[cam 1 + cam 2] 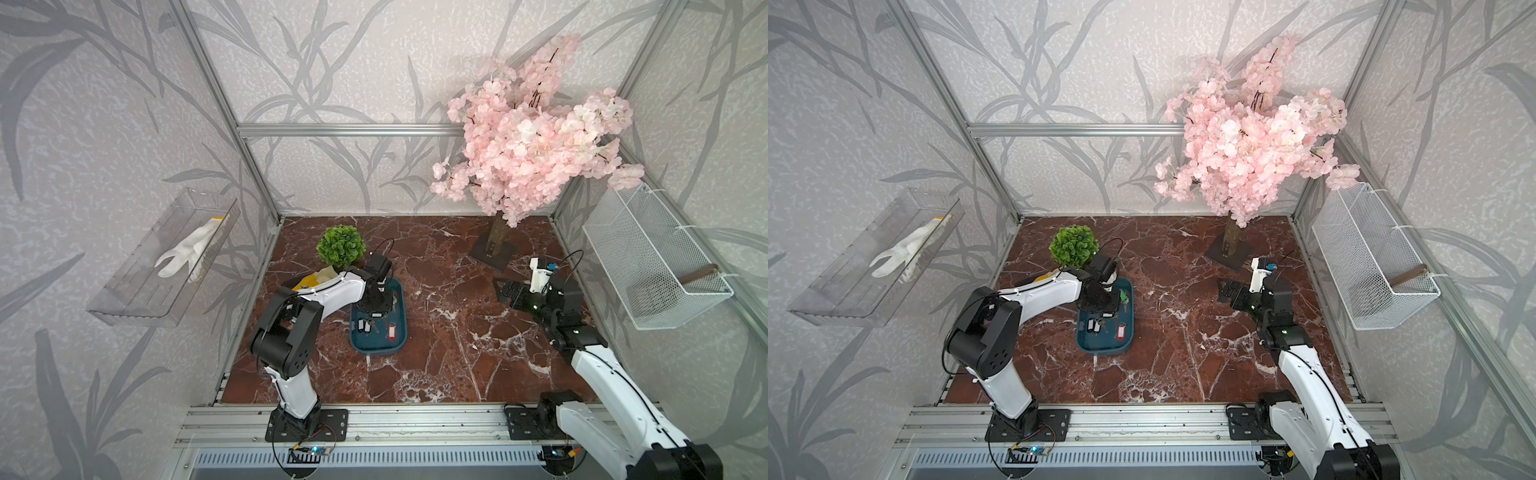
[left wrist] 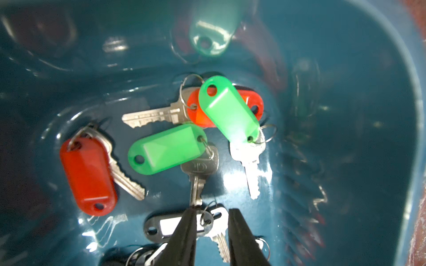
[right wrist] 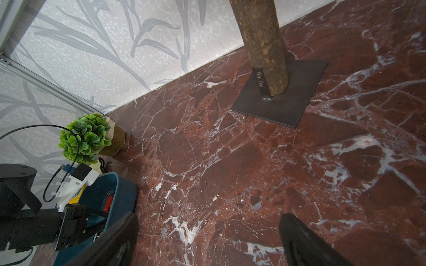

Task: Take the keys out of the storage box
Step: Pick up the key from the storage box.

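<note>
The storage box (image 1: pixel 374 347) (image 1: pixel 1100 348), a dark teal tray, lies left of the table's middle. Several keys lie in it. The left wrist view shows two green tags (image 2: pixel 228 110) (image 2: pixel 166 149), two red tags (image 2: pixel 88 177) and a black tag with a white label (image 2: pixel 161 226). My left gripper (image 2: pixel 212 209) reaches down into the box. Its jaws are narrowly apart, with the black tag's silver key (image 2: pixel 219 221) and its ring between them. My right gripper (image 1: pixel 505 291) (image 3: pixel 208 216) hovers wide open and empty above the marble at the right.
A green ball plant (image 1: pixel 340 246) stands just behind the box, with a yellow object (image 1: pixel 307 281) beside the left arm. The pink blossom tree's base plate (image 1: pixel 492 249) sits at the back right. A clear bin (image 1: pixel 166 257) and a white mesh basket (image 1: pixel 652 257) hang on the side walls.
</note>
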Controlling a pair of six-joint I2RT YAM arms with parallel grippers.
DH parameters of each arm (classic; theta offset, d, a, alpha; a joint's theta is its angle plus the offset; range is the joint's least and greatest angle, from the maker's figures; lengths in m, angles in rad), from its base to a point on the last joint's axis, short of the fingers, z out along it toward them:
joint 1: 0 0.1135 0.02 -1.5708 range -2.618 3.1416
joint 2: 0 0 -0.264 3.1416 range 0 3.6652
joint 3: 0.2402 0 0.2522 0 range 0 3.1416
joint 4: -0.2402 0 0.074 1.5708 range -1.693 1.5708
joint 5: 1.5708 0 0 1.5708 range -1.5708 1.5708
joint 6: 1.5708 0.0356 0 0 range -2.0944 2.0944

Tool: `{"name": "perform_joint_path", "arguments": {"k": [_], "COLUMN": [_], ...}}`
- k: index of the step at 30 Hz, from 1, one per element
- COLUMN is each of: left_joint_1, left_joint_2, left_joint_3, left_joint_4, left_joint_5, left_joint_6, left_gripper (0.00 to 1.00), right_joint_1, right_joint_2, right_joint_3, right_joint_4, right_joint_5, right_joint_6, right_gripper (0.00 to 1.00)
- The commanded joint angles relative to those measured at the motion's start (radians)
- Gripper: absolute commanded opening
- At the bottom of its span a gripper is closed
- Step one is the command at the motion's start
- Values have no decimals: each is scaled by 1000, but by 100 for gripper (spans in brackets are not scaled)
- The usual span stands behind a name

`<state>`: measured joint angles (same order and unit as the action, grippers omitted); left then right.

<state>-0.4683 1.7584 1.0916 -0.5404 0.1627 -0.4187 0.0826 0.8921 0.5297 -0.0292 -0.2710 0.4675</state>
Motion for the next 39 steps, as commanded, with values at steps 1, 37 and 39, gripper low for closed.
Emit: {"name": "perform_joint_path", "arguments": {"k": [1,37,39], "left_joint_1": [0,-24,-36], "left_joint_2": [17,-195,-215], "left_joint_3": [18,70,109], "left_joint_4": [8,-104,-125], "left_joint_5": [4,-33,-39], "left_joint_6": [9,39,46], "left_gripper": [25,0,0], "right_joint_1": [5,5,5], "right_joint_2": [-12,-37,-44], "right_joint_3": [14,30,39], "right_joint_4": [-3,-31,-41], "right_joint_5": [4,31,36], "right_joint_6": [5,-34,-43], "right_gripper": [99,99,99]}}
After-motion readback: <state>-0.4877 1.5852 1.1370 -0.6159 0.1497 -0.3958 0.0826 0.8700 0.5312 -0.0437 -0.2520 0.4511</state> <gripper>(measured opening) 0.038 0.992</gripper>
